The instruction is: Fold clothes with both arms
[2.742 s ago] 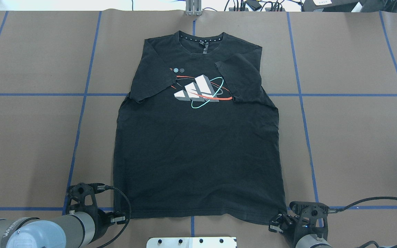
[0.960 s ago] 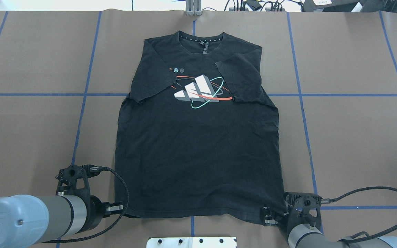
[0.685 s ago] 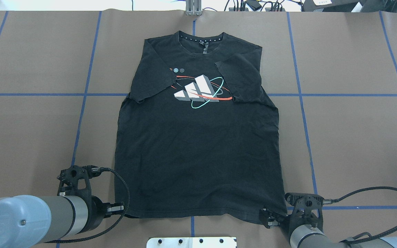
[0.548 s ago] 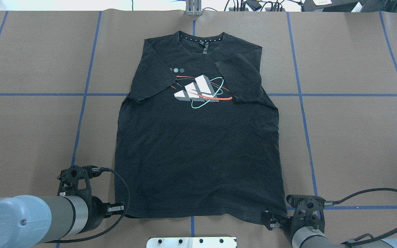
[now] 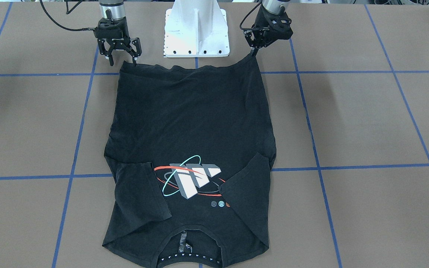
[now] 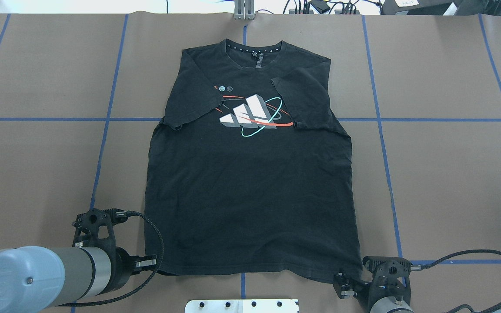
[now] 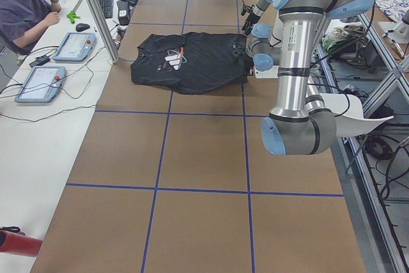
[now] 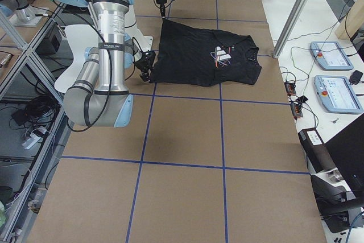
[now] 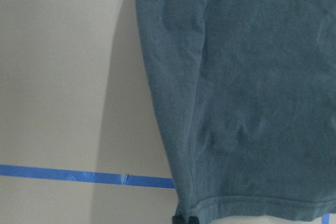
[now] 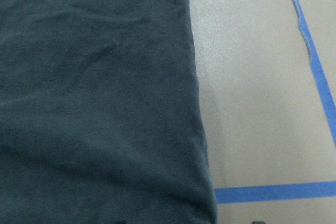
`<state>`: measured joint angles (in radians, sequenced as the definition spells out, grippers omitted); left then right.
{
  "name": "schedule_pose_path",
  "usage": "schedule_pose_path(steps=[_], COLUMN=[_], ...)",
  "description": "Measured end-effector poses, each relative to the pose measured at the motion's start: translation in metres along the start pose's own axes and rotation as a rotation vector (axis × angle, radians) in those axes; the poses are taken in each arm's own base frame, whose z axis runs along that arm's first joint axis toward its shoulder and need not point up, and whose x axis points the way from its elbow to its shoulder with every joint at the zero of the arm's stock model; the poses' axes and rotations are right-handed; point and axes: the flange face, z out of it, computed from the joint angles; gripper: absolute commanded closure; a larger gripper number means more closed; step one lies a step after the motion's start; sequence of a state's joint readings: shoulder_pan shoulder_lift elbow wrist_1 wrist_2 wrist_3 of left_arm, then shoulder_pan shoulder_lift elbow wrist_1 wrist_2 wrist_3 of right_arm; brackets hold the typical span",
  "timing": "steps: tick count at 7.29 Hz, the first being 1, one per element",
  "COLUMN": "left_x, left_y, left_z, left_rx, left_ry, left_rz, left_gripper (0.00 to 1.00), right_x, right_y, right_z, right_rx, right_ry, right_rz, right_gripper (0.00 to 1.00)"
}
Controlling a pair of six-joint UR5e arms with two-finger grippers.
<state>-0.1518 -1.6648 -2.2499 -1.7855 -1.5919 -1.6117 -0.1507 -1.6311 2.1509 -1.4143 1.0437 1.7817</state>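
Overhead exterior shows T-shirt [image 6: 250, 195] lengthwise, collar [image 6: 254, 45] at far end

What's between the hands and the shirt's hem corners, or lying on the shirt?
Nothing visible. The left hand is shut on one hem corner of the T-shirt; the right hand stands open at the other. Nothing loose lies on it.

Grey tube arms [image 6: 81, 271], light-blue joint caps [image 6: 15, 278], black fingers [image 5: 135, 54], braided cables [image 6: 476, 250].
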Motion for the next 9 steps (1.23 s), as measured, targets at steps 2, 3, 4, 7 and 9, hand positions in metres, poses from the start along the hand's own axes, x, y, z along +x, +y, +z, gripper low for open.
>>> schedule_pose_path(steps=[2, 3, 4, 7, 9], left_x=[0.0004, 0.0007, 0.001, 0.0014, 0.0017], left_y=[-0.0001, -0.0001, -0.0001, -0.0006, -0.0007], left_z=[-0.0006, -0.0009, -0.0014, -0.0027, -0.0034], left_rx=[0.001, 0.001, 0.001, 0.002, 0.002], left_ry=[0.002, 0.003, 0.005, 0.007, 0.009], left_rz=[0.0, 0.0, 0.0, -0.001, -0.001], left_gripper=[1.0, 1.0, 1.0, 1.0, 1.0], right_x=[-0.0004, -0.0003, -0.0002, -0.0005, -0.0013], right_y=[0.0061, 0.0076, 0.0082, 0.0093, 0.0085], right_z=[-0.0017, -0.0021, -0.0023, -0.0032, -0.0048], right_rx=[0.004, 0.005, 0.005, 0.003, 0.001], right_ry=[-0.006, -0.007, -0.008, -0.009, -0.013], right_rz=[0.016, 0.018, 0.018, 0.018, 0.02], right_gripper=[0.5, 0.63, 0.77, 1.0, 1.0])
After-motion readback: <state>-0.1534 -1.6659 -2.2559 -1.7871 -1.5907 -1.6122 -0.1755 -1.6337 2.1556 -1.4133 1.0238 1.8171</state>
